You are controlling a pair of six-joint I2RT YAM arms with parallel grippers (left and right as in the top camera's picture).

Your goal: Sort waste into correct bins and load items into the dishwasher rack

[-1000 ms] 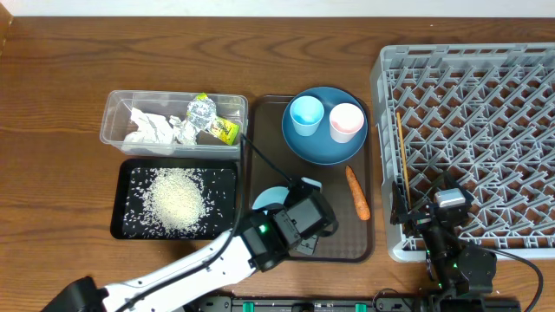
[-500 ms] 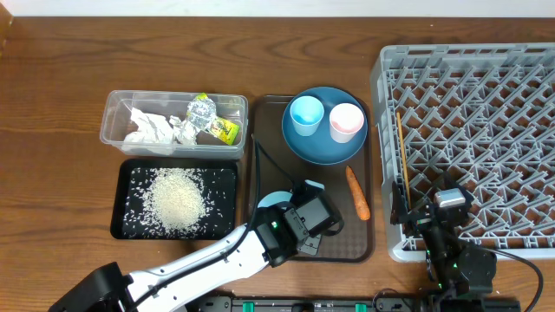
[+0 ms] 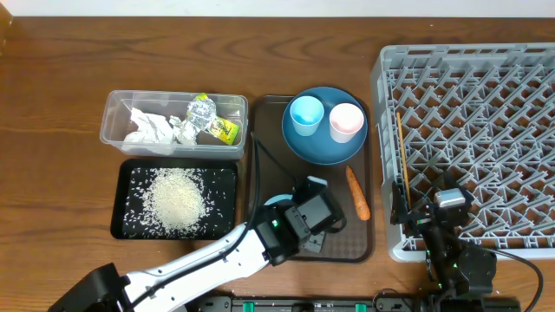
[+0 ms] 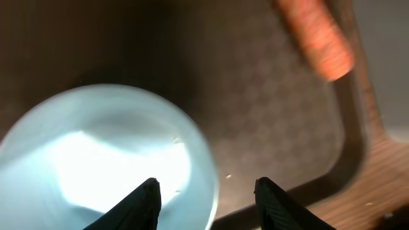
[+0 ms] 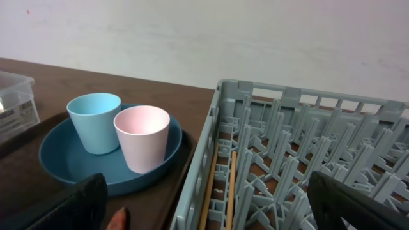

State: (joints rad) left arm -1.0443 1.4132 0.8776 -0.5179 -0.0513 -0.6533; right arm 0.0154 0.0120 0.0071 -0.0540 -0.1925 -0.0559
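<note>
The whitish pale-blue bowl (image 4: pixel 102 153) rests on the brown tray (image 3: pixel 347 247), mostly hidden under my left arm in the overhead view. My left gripper (image 4: pixel 206 183) is open astride the bowl's rim, one finger over the inside and one outside. The orange carrot (image 3: pixel 357 192) lies to the right of it. The blue plate (image 3: pixel 323 143) carries the light blue cup (image 3: pixel 305 114) and the pink cup (image 3: pixel 346 121). My right gripper (image 5: pixel 217 195) hangs wide open and empty at the front left corner of the grey rack (image 3: pixel 486 78).
The clear tub (image 3: pixel 113 130) holds napkins, foil and the yellow-green wrapper. In front of it, the black tray (image 3: pixel 126 227) holds the rice. Two wooden sticks (image 3: pixel 401 156) lie along the rack's left edge.
My left gripper's jaws have parted from shut to open around the bowl's rim, after shifting slightly right. The right arm has stayed still.
</note>
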